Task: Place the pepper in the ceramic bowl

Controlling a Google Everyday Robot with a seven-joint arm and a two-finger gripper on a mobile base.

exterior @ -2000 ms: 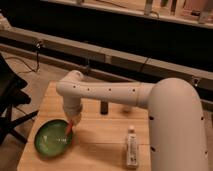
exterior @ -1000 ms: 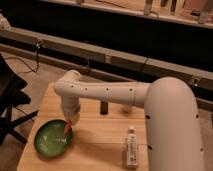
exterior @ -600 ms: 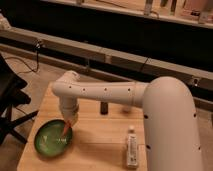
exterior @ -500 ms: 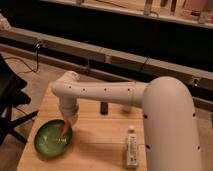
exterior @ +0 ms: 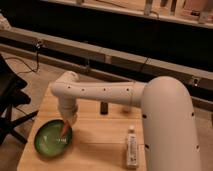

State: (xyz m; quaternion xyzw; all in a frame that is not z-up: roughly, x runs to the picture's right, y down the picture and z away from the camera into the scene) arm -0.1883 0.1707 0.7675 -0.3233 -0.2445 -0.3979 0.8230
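Red-orange, light and probably slippery, the pepper (exterior: 66,129) hangs just under the gripper (exterior: 68,121), which is closed on its thick upper end; the ceramic bowl (exterior: 49,141) lies directly below.

The arm (exterior: 125,95) is a thick, smooth off-white tube with small dark dots; its pincer (exterior: 68,121) hangs at the near left.

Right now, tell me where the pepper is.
Lower left of camera view: the pepper is under the tool, over the right side of the ceramic bowl.
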